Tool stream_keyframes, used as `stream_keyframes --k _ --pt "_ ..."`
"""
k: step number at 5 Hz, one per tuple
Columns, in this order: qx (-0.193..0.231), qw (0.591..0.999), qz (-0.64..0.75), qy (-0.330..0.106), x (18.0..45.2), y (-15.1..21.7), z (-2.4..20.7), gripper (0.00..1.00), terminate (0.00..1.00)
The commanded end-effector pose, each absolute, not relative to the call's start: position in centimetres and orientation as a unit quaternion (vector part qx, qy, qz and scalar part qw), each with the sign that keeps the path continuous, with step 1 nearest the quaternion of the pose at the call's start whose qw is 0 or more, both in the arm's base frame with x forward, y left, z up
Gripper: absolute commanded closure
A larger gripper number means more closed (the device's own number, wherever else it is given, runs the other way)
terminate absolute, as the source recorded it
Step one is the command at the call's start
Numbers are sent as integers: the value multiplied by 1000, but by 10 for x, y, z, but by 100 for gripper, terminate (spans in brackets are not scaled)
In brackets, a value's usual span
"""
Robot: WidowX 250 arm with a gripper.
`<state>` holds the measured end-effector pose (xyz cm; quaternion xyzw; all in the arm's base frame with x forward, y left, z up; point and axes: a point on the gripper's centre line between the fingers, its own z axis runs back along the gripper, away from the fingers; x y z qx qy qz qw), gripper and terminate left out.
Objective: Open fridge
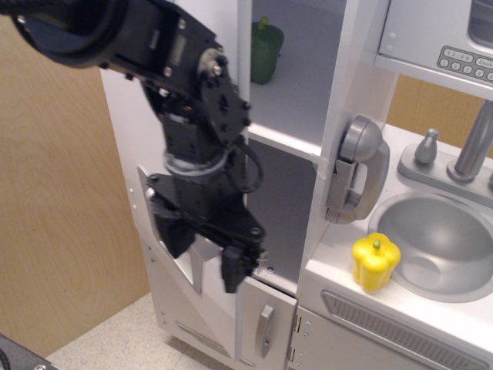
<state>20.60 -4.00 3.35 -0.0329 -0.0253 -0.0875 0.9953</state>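
The fridge (296, 116) stands at the left with its door swung open. Inside, a green pepper (266, 50) sits on a white shelf. The black end effector (204, 258) hangs by the door, its fingers apart. A yellow pepper (375, 260) sits on the worktop (339, 266)

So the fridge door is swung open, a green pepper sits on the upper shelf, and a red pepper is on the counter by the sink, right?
Not quite: the pepper on the counter beside the sink is yellow, not red, as the observation image shows. The rest holds: the fridge door is swung open and a green pepper sits on the upper shelf.
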Motion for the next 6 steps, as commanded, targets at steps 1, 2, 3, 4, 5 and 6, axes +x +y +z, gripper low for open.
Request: stream_keyframes --k 1,2,3,4,5,6 --pt "-35 994 -85 -66 230 -73 43 0 0" --pt "-23 991 -96 -86 233 -95 41 0 0" --pt "-20 991 -90 -93 243 -108 42 0 0" --pt "-27 993 -74 -85 262 -116 41 0 0" --pt "-21 993 -60 -96 283 -120 42 0 0" --pt "-16 994 -36 -104 303 -112 42 0 0"
